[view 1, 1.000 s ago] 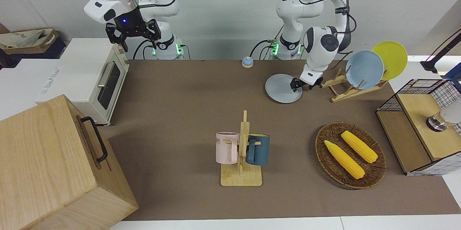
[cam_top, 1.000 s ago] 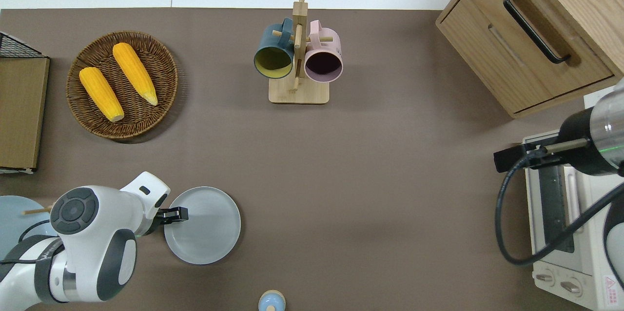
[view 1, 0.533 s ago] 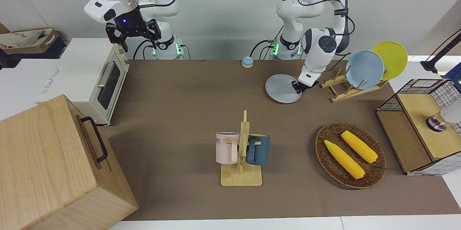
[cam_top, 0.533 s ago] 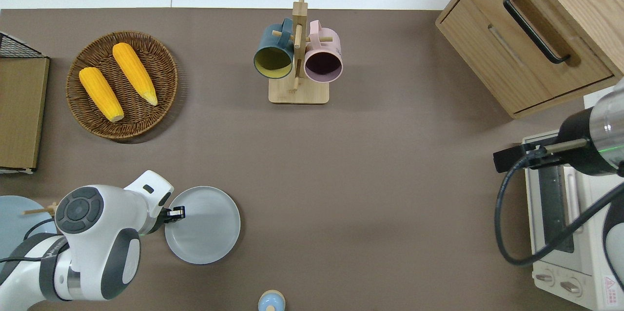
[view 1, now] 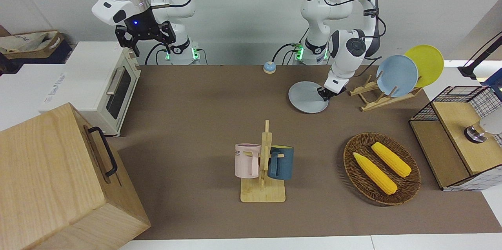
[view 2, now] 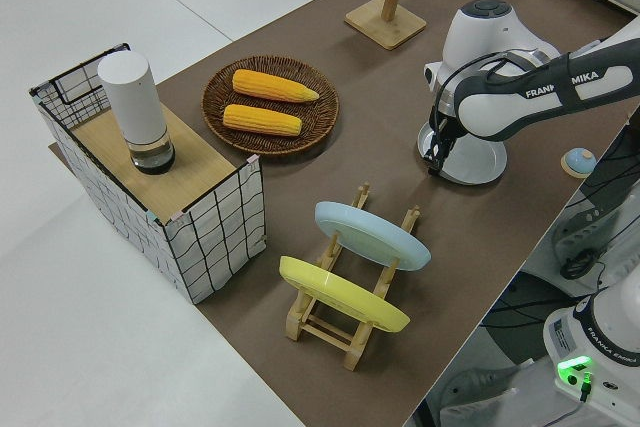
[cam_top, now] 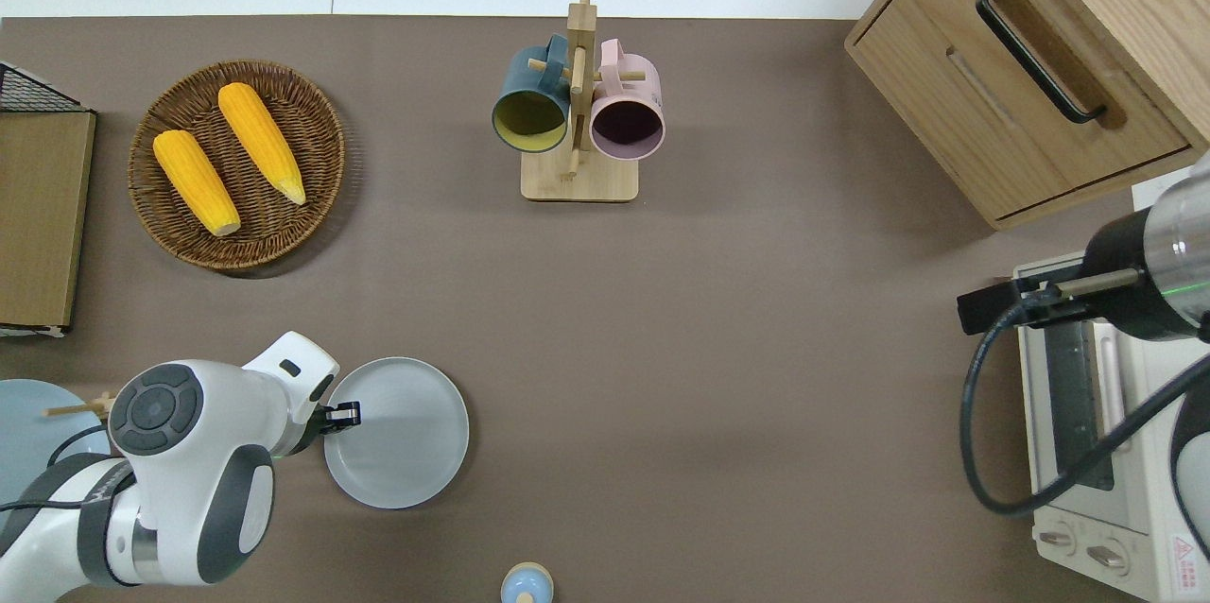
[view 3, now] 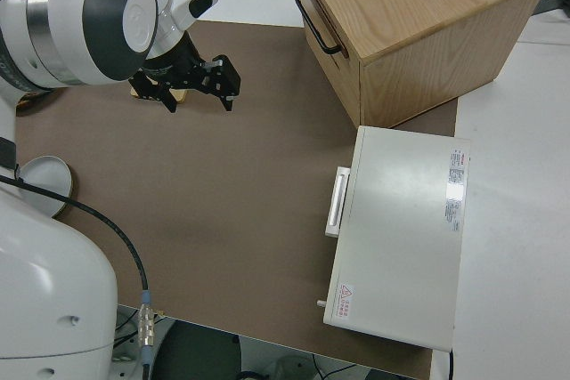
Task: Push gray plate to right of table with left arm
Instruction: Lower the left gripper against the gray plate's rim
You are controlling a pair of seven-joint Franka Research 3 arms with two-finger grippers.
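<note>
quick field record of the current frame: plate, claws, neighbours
gray plate: flat on the table, near the robots, toward the left arm's end
left claw: low at the plate's rim on the side toward the dish rack; contact likely, finger state unclear
right claw: parked, open
dish rack: beside the plate, holds a blue plate and a yellow plate on edge
mug stand: farther from the robots, two mugs hung
basket: two corn cobs inside
push progress: plate not yet near the right arm's end
</note>
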